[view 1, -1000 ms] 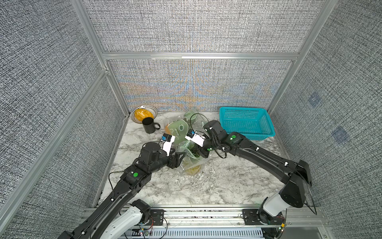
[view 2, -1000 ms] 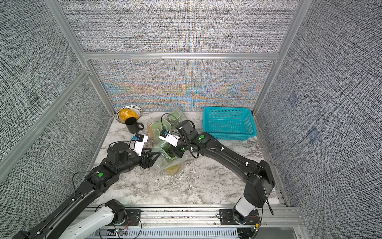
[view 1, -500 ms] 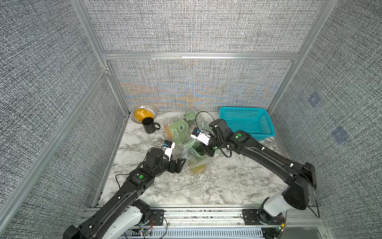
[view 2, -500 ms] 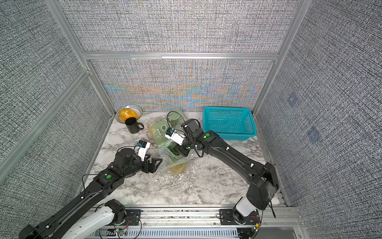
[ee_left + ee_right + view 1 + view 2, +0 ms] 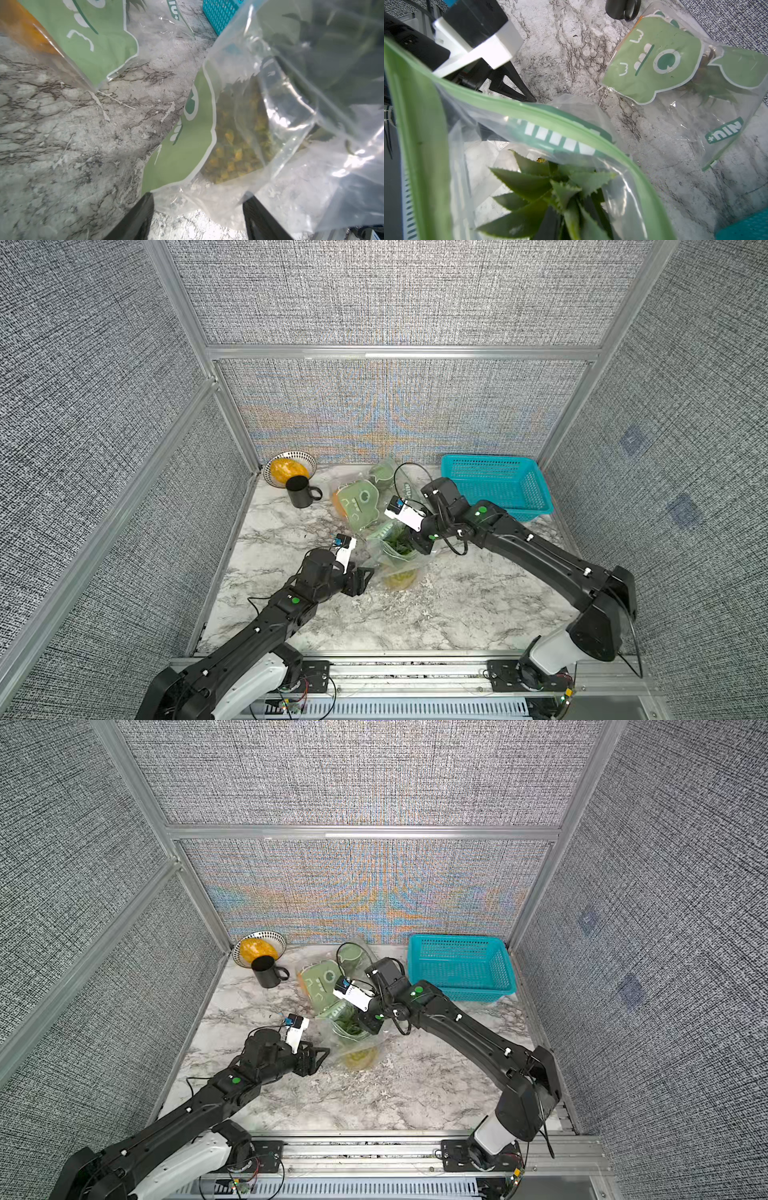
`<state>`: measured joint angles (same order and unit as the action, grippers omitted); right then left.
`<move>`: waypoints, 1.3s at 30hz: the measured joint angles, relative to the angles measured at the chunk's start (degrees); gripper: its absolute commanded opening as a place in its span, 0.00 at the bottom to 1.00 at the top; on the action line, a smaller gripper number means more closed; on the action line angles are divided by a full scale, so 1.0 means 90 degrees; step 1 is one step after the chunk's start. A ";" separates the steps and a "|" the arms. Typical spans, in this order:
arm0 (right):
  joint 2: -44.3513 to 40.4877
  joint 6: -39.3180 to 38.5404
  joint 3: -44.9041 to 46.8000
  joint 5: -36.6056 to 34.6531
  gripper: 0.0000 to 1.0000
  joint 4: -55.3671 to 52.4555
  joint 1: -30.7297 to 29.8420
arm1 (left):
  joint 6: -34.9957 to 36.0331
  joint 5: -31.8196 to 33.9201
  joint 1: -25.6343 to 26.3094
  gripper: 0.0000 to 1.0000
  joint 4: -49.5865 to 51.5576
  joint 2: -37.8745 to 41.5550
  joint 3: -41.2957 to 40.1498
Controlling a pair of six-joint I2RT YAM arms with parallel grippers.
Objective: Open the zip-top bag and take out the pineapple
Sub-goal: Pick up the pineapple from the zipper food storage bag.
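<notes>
Jaws on the left gripper (image 5: 198, 196) are spread wide, with the clear bottom corner of the zip-top bag (image 5: 390, 562) between the fingertips; I can't tell if either one touches the plastic. Right gripper (image 5: 407, 546) jaws are clenched, sunk in the bag's parted mouth among green crown leaves. Leaves or plastic pinched, I can't tell. Pineapple (image 5: 234, 149) sits inside the bag, yellow body low by the marble table (image 5: 415, 614), crown up. Left arm is low, reaching forward from its base, gripper tilted down and aimed at the bag's side. Right arm stretches across from its base, wrist bent down over the bag. Second printed bag (image 5: 357, 506) lies just behind.
</notes>
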<state>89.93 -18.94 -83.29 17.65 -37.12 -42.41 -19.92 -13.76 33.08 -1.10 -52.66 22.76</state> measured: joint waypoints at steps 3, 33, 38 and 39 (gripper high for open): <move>0.0053 -0.0046 -0.0049 0.0058 0.00 -0.0019 0.0005 | 0.0058 -0.0073 0.0000 0.68 -0.0131 -0.0194 0.0063; -0.0835 -0.0265 0.0053 0.1144 0.00 0.0066 0.0294 | 0.0355 0.0034 0.0000 0.00 0.0561 -0.2081 0.1513; -0.1178 -0.0066 0.0401 0.1107 0.00 0.0508 0.0323 | 0.0437 -0.0214 0.0007 0.00 0.0687 -0.2203 0.1625; -0.1241 -0.0002 0.0464 0.1081 0.00 0.0619 0.0330 | 0.0459 -0.0274 0.0007 0.00 0.0699 -0.2203 0.1644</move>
<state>78.76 -18.96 -79.11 27.38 -31.55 -39.44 -15.79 -16.23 33.15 5.19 -72.49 37.56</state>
